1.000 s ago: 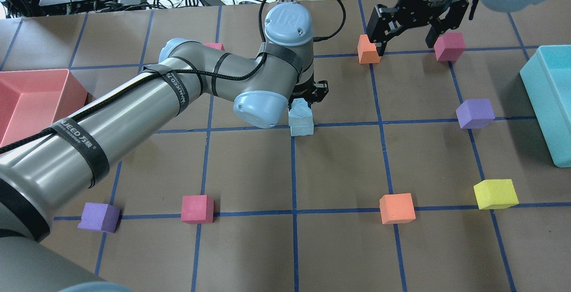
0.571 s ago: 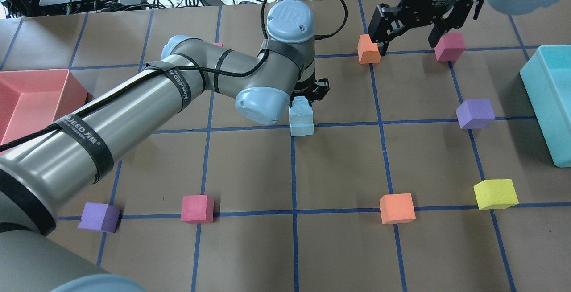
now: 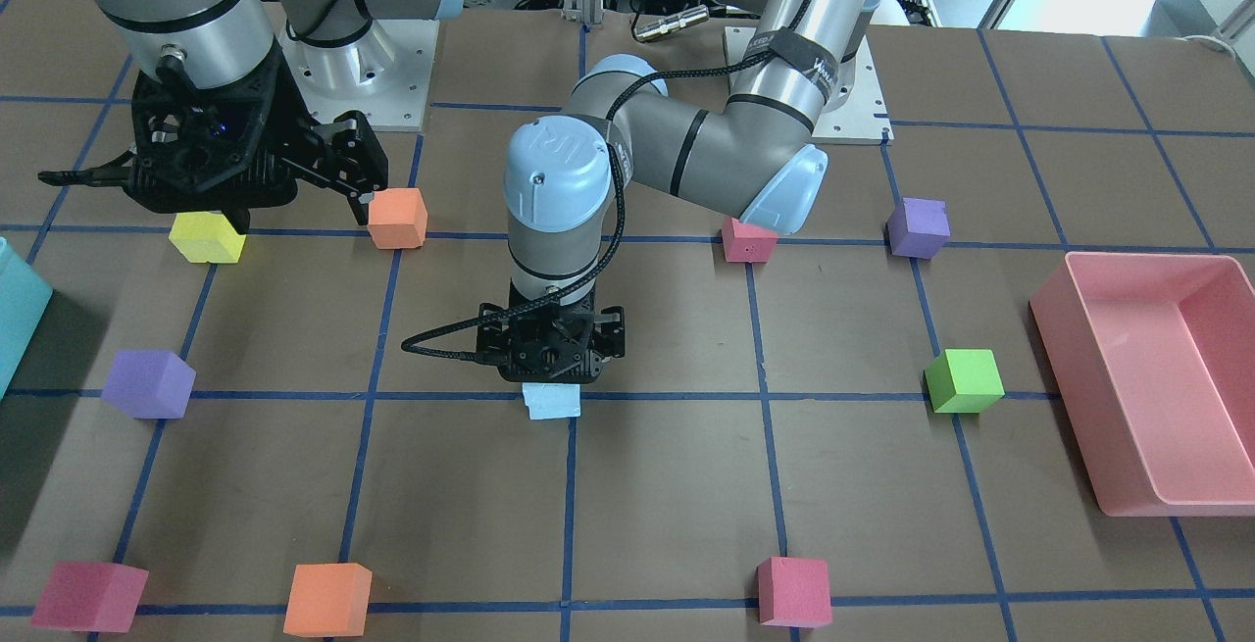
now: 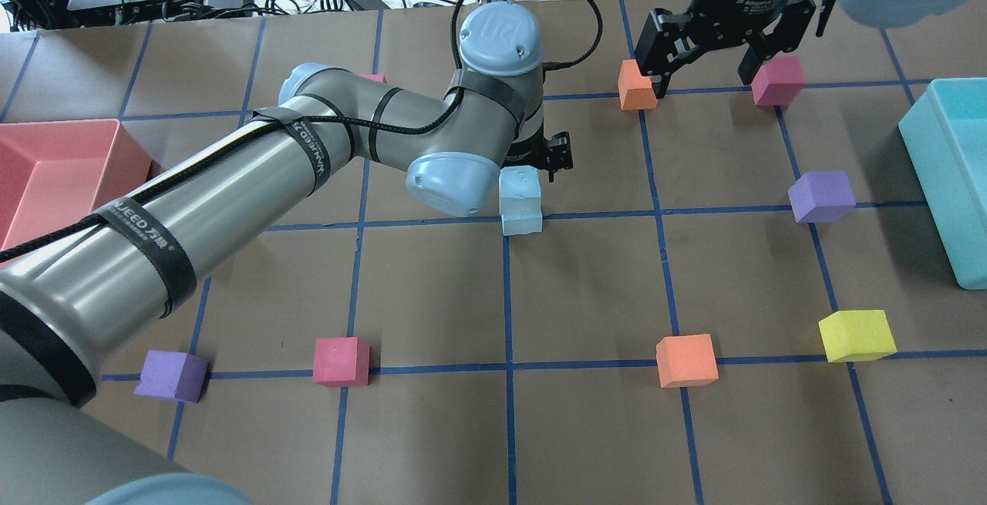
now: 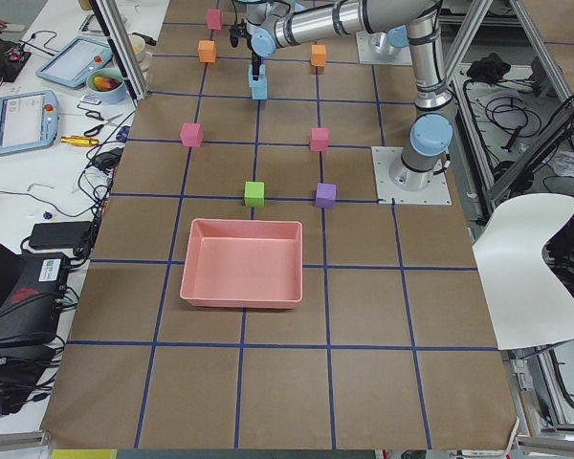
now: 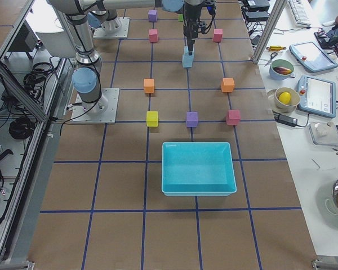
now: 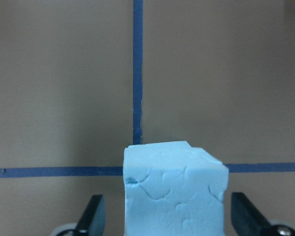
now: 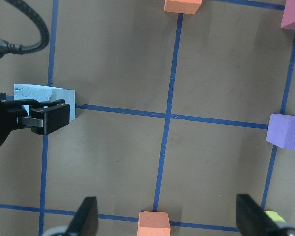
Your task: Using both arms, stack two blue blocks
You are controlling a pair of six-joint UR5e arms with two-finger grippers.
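While the left fingers point(image 7: 92, 216) and right fingers point(image 8: 86, 214) gape empty, the blue blocks point(image 4: 520, 202) stand stacked on the brown blue-taped table point(image 4: 586, 289).

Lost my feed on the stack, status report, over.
Left gripper open, straddling upper blue block. It sits upright on lower blue block. Right gripper open, empty, held high, away from both. Nothing touching either block.

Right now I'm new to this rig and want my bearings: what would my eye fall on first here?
The two blue blocks, stacked at the centre of the table, with the left hand open around the top one. The right hand hangs open, high over the table's right half. A pink bin and a teal bin sit at opposite ends.
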